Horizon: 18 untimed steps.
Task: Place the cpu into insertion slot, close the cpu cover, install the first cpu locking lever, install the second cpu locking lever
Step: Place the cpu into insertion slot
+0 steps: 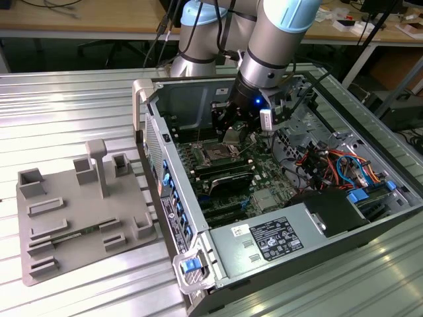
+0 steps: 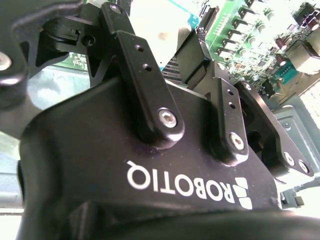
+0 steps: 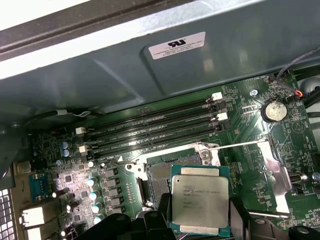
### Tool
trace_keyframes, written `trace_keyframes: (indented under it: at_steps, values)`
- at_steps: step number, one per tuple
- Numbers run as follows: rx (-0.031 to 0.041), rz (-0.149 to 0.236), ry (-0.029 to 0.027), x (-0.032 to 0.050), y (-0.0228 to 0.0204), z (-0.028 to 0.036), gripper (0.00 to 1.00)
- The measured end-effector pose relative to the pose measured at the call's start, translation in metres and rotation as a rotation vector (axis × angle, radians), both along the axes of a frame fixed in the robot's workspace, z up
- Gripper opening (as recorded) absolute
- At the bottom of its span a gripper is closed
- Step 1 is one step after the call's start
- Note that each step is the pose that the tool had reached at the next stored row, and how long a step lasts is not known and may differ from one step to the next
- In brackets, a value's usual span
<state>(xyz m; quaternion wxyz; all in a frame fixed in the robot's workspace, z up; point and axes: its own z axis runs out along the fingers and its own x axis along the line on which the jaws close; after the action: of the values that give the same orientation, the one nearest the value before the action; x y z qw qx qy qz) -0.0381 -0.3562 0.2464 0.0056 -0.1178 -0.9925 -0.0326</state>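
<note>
Nearest in the first wrist view, the gripper [image 3: 199, 226] has its black fingers [image 3: 150, 222] clamped on two opposite edges of the chip [image 3: 200, 197]. The chip is held flat with its grey metal top facing up. It hangs in the air and is not seated, partly overlapping the dark square socket [image 3: 159, 179] that lies just beyond and under it. In the exterior view the chip sits under the gripper, a little apart from the socket [image 1: 217, 156]. It looks light, thin and stiff. The smooth metal lid would likely slip under a loose pinch, and the underside contacts and the socket's pins are probably easy to damage. The narrow green border at the sides therefore seems the safe place to grip, as it is held now. Beside the socket the shiny cover [image 3: 277, 175] is swung open, and a thin wire lever [image 3: 240, 145] runs free along the edge. Further on are the long black memory slots [image 3: 160, 125] and a round battery [image 3: 274, 111], then the grey wall of the computer case [image 3: 100, 75]. Well apart, on the exterior view's left, a grey plastic tray [image 1: 66, 224] rests on the ribbed metal table [image 1: 66, 112].
</note>
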Motion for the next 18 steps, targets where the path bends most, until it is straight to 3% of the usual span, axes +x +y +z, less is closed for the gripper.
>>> trace_keyframes:
  at_steps: [3,7,9,11,13,15,18]
  values:
    - [-0.0002,0.0,0.0,0.0,0.0,-0.0002,0.55]
    - [-0.0049,0.069,-0.0001,0.0,0.0,-0.0004,0.55]
    - [-0.0093,0.082,0.0002,0.0,0.0001,-0.0006,0.55]
    - [-0.0186,0.078,0.0003,0.0,0.0002,-0.0006,0.55]
    - [-0.0407,0.076,0.001,-0.0001,0.0002,-0.0007,0.55]
    - [-0.0559,0.078,0.0014,-0.0004,0.0003,-0.0008,0.55]
    - [-0.059,0.116,0.0006,-0.0013,0.0005,-0.001,0.55]
